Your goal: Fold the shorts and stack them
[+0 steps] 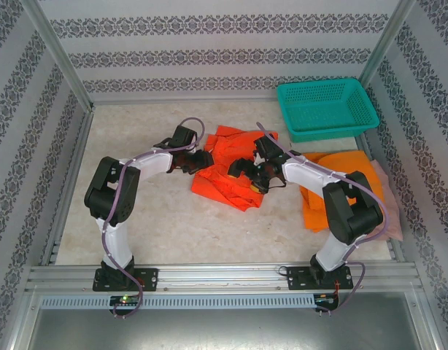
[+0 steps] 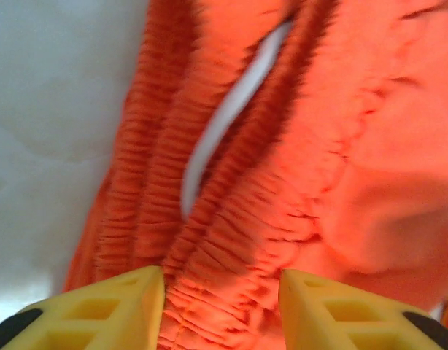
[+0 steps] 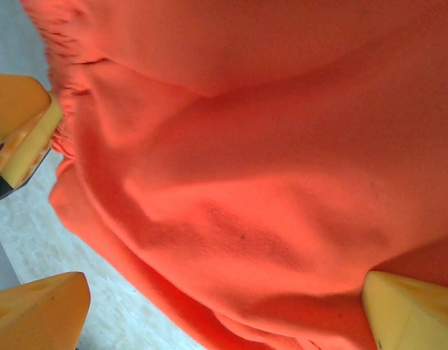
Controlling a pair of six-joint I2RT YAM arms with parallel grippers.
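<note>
**Orange shorts between two sets of fingers at mid-surface**

Three lots of cloth are counted on the surface point(image 1: 136, 219). One pair of orange shorts point(image 1: 222, 175) is spread in the middle. An orange pile point(image 1: 322, 197) lies to the right, and how many pairs it holds cannot be told. One pink pair point(image 1: 384, 208) is seen under that pile. One teal basket point(image 1: 326, 109) is set in the far right corner, apart from the cloth.

Bare surface is left open to the left of the middle shorts and on their near side. The pink pair reaches close to the right edge, and patterned walls point(image 1: 34, 109) close the left, far and right sides.

The middle shorts are stretched mostly far to near, tilted a little. Their gathered waistband point(image 2: 231, 248) is turned to the left, and a white drawstring point(image 2: 224, 124) is seen in its fold.

The left fingers point(image 2: 107, 313) are set on either side of the waistband, and it cannot be told whether it is clamped. The right fingers point(image 3: 41, 313) are spread wide over the orange cloth, with nothing pinched.
</note>
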